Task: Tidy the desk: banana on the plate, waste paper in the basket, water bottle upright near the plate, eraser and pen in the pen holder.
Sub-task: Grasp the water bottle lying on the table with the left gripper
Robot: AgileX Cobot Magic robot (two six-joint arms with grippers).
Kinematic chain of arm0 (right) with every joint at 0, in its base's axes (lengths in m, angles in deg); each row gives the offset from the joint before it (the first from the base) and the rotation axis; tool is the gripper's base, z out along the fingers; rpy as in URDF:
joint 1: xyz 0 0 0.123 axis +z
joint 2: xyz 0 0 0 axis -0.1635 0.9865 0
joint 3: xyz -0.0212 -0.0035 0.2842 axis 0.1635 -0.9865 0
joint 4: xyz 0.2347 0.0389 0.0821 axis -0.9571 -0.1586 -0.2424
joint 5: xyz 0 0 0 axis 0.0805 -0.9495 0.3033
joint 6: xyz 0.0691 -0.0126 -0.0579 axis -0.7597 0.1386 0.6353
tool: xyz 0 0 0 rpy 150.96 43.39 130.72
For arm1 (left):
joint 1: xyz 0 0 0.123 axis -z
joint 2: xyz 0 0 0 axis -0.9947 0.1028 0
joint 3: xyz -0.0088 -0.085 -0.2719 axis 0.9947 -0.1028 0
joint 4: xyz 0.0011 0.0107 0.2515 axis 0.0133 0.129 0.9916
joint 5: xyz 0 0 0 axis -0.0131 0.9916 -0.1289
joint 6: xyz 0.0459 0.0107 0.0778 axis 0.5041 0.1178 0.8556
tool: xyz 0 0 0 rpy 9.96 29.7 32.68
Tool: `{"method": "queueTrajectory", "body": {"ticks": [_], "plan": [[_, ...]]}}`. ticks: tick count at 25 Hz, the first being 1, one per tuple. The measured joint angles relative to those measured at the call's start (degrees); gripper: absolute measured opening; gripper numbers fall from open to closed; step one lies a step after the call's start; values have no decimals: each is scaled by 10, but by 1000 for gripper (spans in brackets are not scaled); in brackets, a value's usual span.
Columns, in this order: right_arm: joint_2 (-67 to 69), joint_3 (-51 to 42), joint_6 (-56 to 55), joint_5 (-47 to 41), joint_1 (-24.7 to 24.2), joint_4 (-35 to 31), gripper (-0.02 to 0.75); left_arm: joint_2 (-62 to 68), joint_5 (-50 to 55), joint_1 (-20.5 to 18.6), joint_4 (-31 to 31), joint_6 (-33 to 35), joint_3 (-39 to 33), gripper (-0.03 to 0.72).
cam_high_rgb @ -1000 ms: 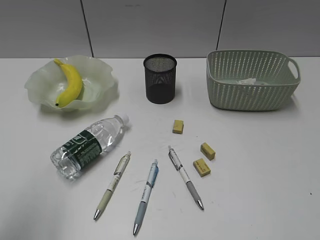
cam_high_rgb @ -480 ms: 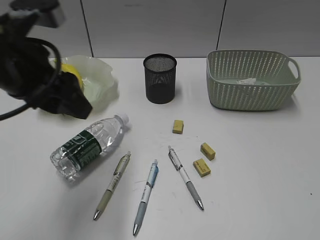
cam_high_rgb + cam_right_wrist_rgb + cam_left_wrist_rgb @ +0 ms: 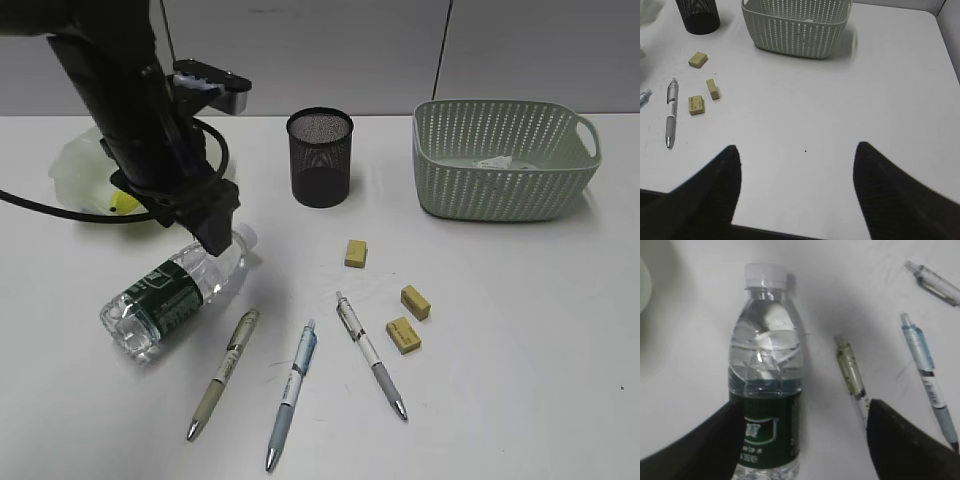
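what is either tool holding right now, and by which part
Nothing. The left tool is open above the lying water bottle, fingers apart from it. The right tool is open over bare desk.

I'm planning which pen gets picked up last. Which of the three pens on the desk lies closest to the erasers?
The white and grey pen, rightmost of the three: its barrel runs just left of the two lower erasers. The olive pen and blue pen lie farther left.
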Motion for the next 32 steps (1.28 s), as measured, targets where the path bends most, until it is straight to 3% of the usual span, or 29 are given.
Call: {"method": "queueTrajectory", "body": {"ticks": [7, 20, 25, 32], "plan": [[0, 0, 0, 0, 0, 0, 552, 85, 28, 1, 36, -1, 50, 586], [0, 0, 0, 0, 0, 0, 552, 164, 20, 1, 64, -22, 78, 599], [0, 0, 0, 0, 0, 0, 552, 168, 12, 1, 65, -22, 78, 496], [0, 0, 0, 0, 0, 0, 551, 168, 16, 1, 64, -22, 78, 498]]}}
